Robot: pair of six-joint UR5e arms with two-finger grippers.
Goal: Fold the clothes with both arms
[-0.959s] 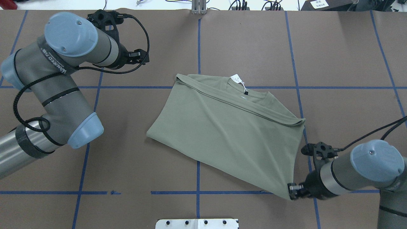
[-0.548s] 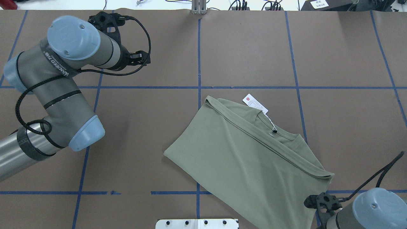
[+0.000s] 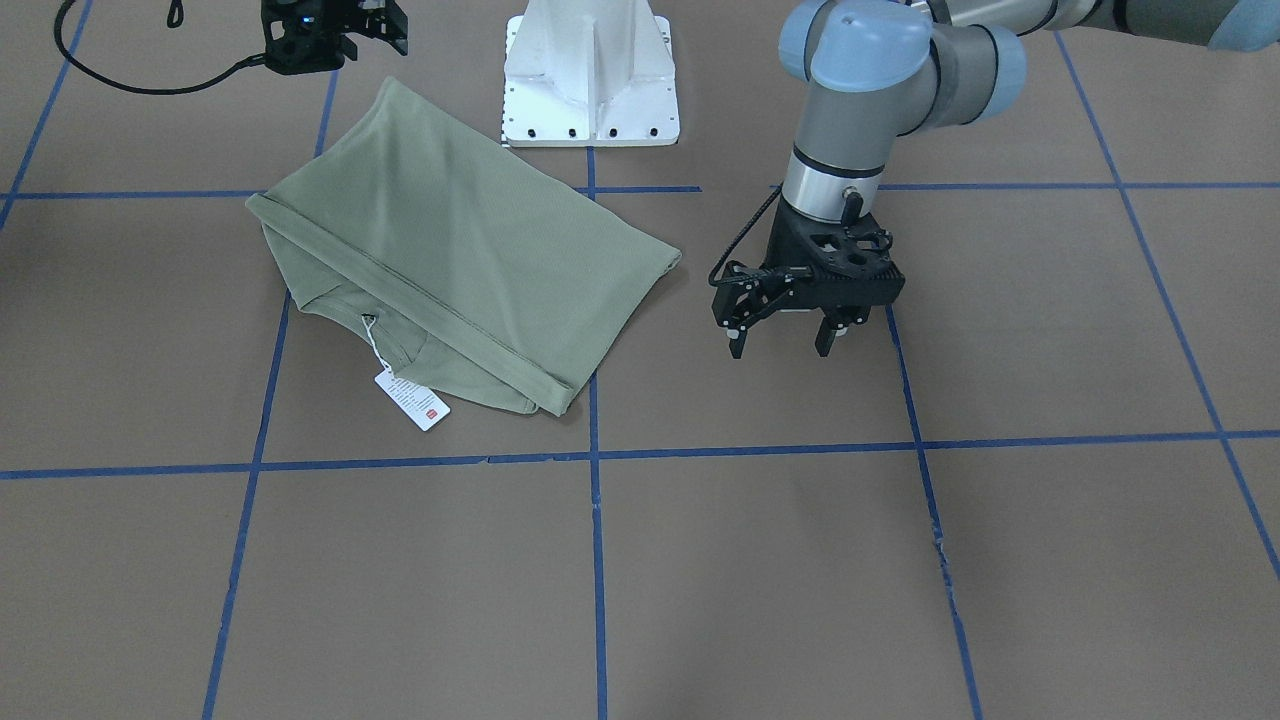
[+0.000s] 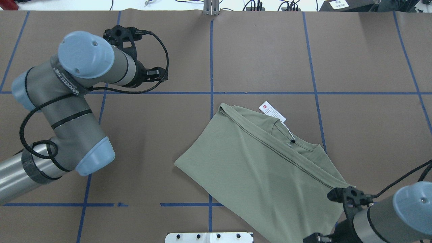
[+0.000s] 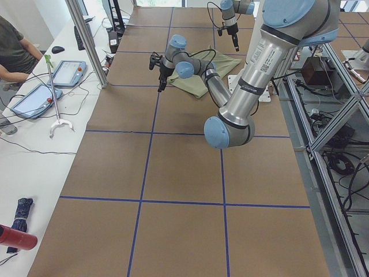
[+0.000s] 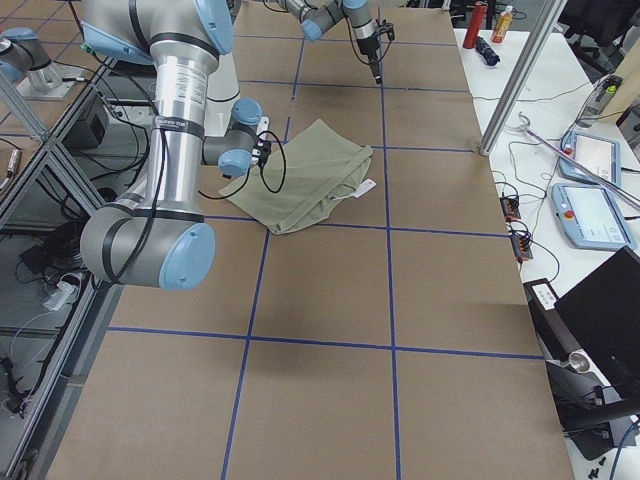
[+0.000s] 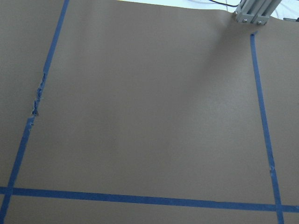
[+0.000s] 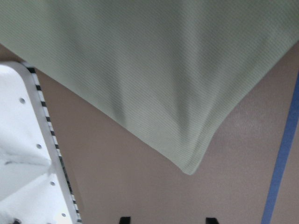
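The sage-green shirt (image 4: 263,168) lies folded flat on the brown table, near the robot and to its right; it also shows in the front view (image 3: 460,240). Its white hang tag (image 4: 272,111) lies at the neck on the far side. My right gripper (image 8: 167,219) is open and empty, and the shirt's near corner (image 8: 189,168) lies just ahead of its fingertips, not between them. In the front view this gripper (image 3: 372,40) hangs by that corner. My left gripper (image 3: 780,345) is open and empty, above bare table well to the shirt's left.
The white base pedestal (image 3: 590,70) stands at the near edge, close to the shirt's near hem. Blue tape lines (image 4: 211,67) grid the table. An aluminium post (image 7: 252,11) stands at the far edge. Tablets and cables lie on a side bench (image 5: 63,72).
The shirt slid toward the robot and to its right, then came to rest. My right gripper has let go of the near corner. My left arm has shifted slightly rightward.
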